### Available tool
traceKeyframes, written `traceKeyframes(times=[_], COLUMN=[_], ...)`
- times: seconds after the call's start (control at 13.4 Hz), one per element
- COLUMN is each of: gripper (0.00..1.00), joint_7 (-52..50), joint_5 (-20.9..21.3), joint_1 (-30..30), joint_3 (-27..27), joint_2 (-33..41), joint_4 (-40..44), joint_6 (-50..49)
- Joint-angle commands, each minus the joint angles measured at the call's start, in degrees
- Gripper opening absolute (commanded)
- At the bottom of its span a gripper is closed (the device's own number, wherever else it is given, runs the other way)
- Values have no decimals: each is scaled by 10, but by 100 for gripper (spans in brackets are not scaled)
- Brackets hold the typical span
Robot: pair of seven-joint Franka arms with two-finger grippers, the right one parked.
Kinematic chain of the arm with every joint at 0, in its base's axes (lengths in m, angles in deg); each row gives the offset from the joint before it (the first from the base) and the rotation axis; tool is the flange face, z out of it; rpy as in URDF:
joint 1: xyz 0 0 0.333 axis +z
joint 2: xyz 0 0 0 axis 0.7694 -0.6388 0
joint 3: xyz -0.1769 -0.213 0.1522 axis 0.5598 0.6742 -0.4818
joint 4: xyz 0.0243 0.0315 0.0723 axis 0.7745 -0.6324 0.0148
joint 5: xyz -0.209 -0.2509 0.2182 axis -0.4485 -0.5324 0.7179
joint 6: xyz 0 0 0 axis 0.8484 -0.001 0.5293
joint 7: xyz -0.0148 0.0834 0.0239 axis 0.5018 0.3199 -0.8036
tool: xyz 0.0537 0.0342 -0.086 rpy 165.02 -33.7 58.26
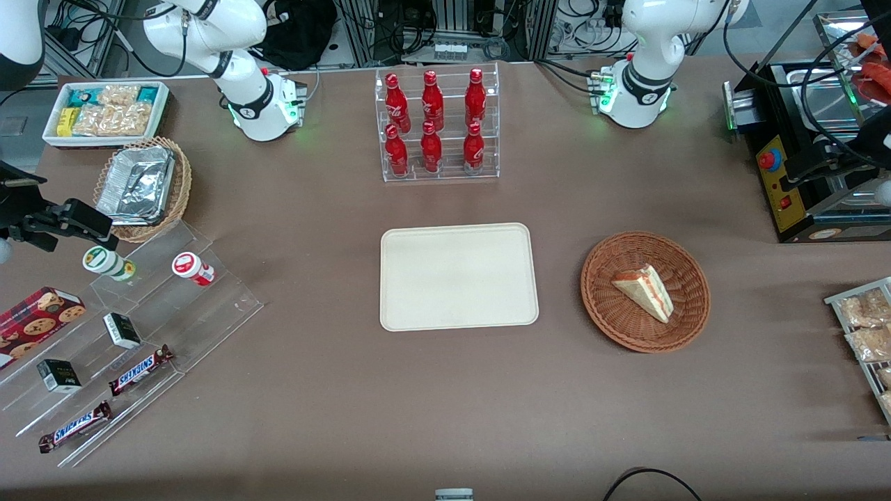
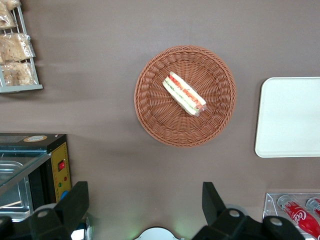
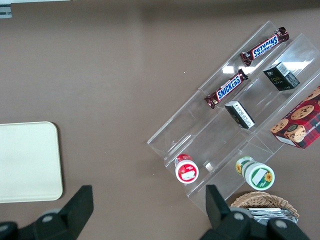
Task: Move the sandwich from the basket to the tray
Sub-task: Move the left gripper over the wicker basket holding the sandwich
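Observation:
The sandwich (image 1: 644, 291) (image 2: 184, 94), a pale wedge with red and green filling along its cut edge, lies in the round reddish-brown basket (image 1: 605, 313) (image 2: 150, 115). The cream-white tray (image 1: 458, 276) (image 2: 290, 117) lies flat beside the basket, toward the parked arm's end, with nothing on it. My gripper (image 1: 807, 165) (image 2: 145, 192) hangs high over the table at the working arm's end, above the edge of a black machine and farther from the front camera than the basket. It is open wide, with only bare tabletop between its fingers.
A black machine (image 1: 779, 181) (image 2: 50, 165) with red buttons stands below the gripper. A wire rack of snack bags (image 1: 863, 327) (image 2: 15, 50) sits at the working arm's end of the table. A clear rack of red bottles (image 1: 438, 125) (image 2: 297, 212) stands farther back than the tray.

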Motion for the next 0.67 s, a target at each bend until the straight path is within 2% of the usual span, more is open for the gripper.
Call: traceKeyframes(times=[0.0, 0.22, 0.3, 0.6], gripper=[100, 100, 100, 100], joint_7=[5, 4, -5, -103], joint_5=[8, 11, 29, 39], joint_1=[5, 4, 4, 4], joint_3=[8, 12, 33, 64], joint_2=[3, -10, -18, -54], joint_4=[6, 2, 0, -68], joint_6=[-10, -6, -4, 96])
